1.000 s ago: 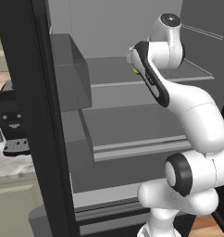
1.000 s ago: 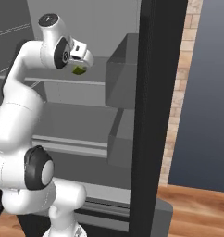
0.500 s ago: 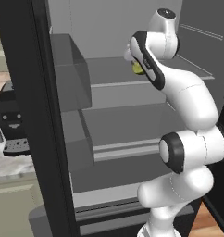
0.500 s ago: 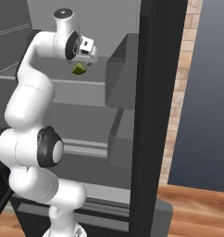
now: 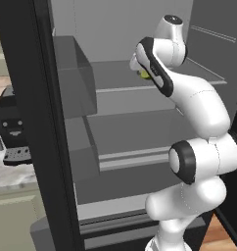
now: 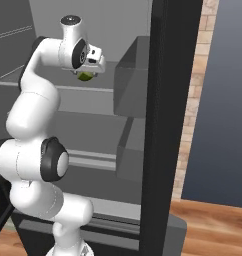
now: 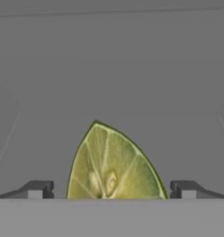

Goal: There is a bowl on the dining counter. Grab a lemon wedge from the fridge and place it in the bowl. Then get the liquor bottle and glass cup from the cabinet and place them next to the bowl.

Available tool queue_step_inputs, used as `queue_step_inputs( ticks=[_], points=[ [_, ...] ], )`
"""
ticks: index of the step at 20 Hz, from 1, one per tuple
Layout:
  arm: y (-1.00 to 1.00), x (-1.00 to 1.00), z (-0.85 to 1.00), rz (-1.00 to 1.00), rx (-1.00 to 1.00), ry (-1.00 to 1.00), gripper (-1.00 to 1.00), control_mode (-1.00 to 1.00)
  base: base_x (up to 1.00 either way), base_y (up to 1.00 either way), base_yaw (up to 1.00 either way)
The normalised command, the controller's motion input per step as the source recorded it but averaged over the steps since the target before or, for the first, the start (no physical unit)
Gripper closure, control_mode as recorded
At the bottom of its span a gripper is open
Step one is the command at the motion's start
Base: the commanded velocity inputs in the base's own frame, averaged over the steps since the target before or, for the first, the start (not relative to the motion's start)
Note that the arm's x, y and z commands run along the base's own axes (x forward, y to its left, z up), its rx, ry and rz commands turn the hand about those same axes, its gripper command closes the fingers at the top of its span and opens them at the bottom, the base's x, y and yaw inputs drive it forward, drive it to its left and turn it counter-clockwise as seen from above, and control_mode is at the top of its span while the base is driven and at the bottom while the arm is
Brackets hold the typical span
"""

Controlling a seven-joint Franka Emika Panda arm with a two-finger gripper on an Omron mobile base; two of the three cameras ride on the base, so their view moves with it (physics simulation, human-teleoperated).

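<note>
Left base view: the open fridge's grey interior is filling the bkgd, a door bin sitting on the left, and the white arm is reaching in over the upper shelf. The lemon wedge is peeking out yellow-green just behind the wrist, on that shelf.

Right base view: the gripper is hanging right over the wedge, w/ the fruit showing just below the hand.

Hand view: the wedge is standing cut face toward the cam, between the two fingertips, jaws spread wide, not pinching anything. Probably light, soft, wet and slippery; I'd be closing gently across the flat cut faces, not the curved rind.
</note>
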Motion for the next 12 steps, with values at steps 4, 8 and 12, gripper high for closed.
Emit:
queue_step_inputs(
  ticks=[4, 8, 12],
  points=[
    [0.00, 0.00, 0.00, 0.00, 0.00, -0.01, -1.00, -1.00, 0.00, 0.00, 0.00],
    [0.00, 0.01, -0.10, 0.00, -0.01, 0.00, -1.00, -1.00, 0.00, 0.00, 0.00],
    [0.00, 0.02, -0.22, 0.00, -0.02, 0.04, -1.00, -1.00, 0.00, 0.00, 0.00]
  ],
)
